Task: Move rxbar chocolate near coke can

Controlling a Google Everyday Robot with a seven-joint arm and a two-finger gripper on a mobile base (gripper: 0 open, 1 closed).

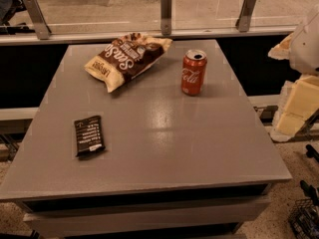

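The rxbar chocolate (89, 136) lies well apart from coke can (193, 72) and chip bag (127, 59); gripper (299, 103) apparently right of table (164, 138), state unclear.

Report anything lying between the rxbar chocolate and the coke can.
Nothing visible does. Bare table runs from the rxbar chocolate at front left to the coke can at back right. The chip bag lies behind that line, left of the can. The gripper is at the right edge of view.
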